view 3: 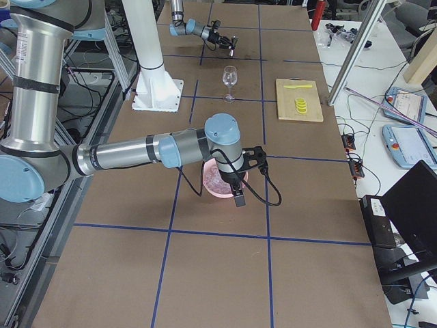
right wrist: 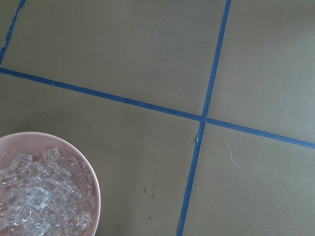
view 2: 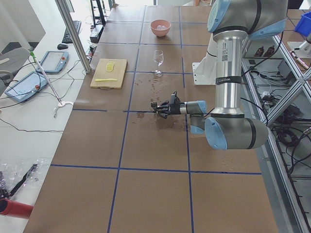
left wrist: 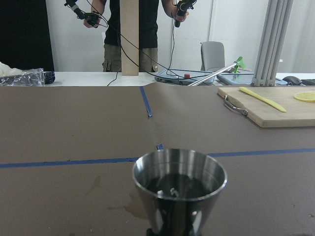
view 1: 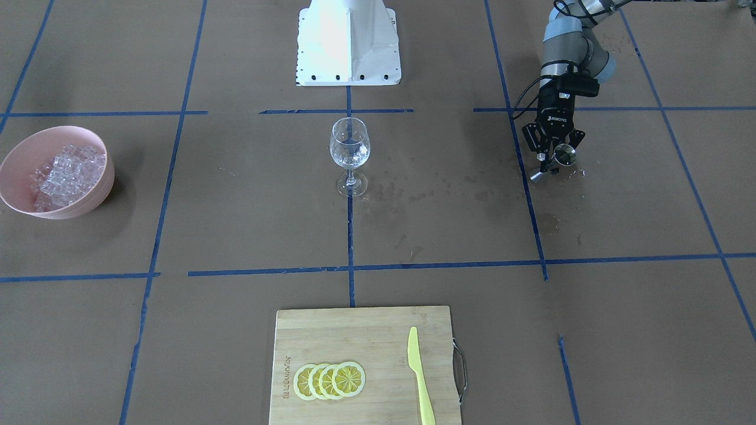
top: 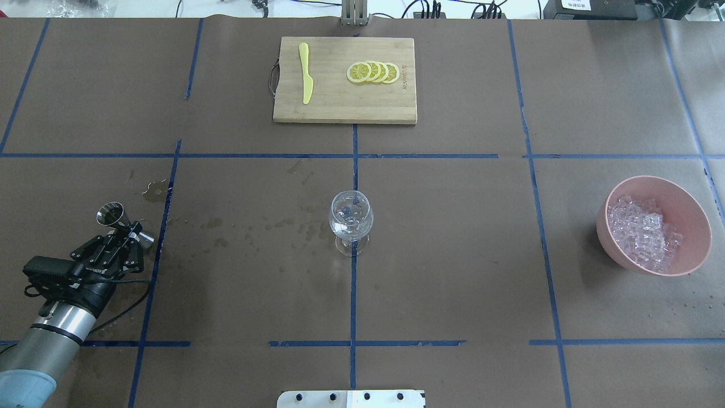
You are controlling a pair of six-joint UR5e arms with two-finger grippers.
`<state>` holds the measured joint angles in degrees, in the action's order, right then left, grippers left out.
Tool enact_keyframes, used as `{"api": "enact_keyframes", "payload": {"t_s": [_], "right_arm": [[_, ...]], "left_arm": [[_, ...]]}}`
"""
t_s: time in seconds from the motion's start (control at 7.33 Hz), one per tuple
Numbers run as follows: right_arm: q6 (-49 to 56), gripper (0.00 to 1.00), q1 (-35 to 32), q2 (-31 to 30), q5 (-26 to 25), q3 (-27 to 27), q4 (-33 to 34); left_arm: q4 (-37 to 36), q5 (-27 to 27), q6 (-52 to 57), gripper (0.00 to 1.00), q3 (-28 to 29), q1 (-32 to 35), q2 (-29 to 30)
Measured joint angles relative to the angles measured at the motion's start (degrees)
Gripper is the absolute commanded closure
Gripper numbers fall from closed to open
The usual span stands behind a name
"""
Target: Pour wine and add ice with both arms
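The left gripper [top: 129,228] is clamped on a steel jigger [left wrist: 179,194], well apart from the wine glass [top: 351,220] at the table's centre; the wine [left wrist: 178,184] sits dark inside the jigger; the ice [top: 643,229] fills 1 pink bowl [top: 698,226]; the right gripper [view 3: 235,186] seems to hang above that bowl, but I cannot tell whether its jaws are apart or together.
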<state>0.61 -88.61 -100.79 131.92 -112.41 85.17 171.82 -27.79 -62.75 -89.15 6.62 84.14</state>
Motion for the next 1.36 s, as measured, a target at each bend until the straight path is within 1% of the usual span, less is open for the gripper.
{"api": "enact_keyframes", "payload": {"t_s": [0.14, 0.27, 0.41, 0.55, 0.68, 0.82, 0.95, 1.09, 1.23, 1.36], "right_arm": [[0.0, 0.0, 0.0, 0.0, 0.0, 0.0, 0.0], [0.0, 0.0, 0.0, 0.0, 0.0, 0.0, 0.0], [0.0, 0.0, 0.0, 0.0, 0.0, 0.0, 0.0], [0.0, 0.0, 0.0, 0.0, 0.0, 0.1, 0.0], [0.0, 0.0, 0.0, 0.1, 0.0, 0.1, 0.0], [0.0, 0.0, 0.0, 0.1, 0.0, 0.2, 0.0], [0.0, 0.0, 0.0, 0.1, 0.0, 0.2, 0.0], [0.0, 0.0, 0.0, 0.1, 0.0, 0.2, 0.0], [0.0, 0.0, 0.0, 0.1, 0.0, 0.2, 0.0], [0.0, 0.0, 0.0, 0.1, 0.0, 0.2, 0.1]], "left_arm": [[1.1, 0.2, 0.3, 0.94, 0.0, 0.0, -0.1], [2.7, 0.4, 1.0, 0.97, 0.0, 0.0, -0.2], [6.5, 0.4, 4.6, 1.0, 0.0, 0.0, -0.2], [14.2, 0.2, 12.7, 1.0, 0.0, 0.0, -0.1], [23.6, -0.6, 23.5, 1.0, -0.1, -0.1, -0.1], [30.2, -3.5, 33.6, 1.0, -1.0, -0.1, -0.2], [33.5, -9.3, 40.7, 1.0, -3.1, 0.2, -0.4], [34.2, -17.4, 44.5, 1.0, -5.5, 1.0, -0.9], [31.8, -26.7, 46.0, 1.0, -8.0, 3.3, -1.3], [26.4, -37.7, 46.5, 1.0, -10.9, 7.5, -1.3]]}}
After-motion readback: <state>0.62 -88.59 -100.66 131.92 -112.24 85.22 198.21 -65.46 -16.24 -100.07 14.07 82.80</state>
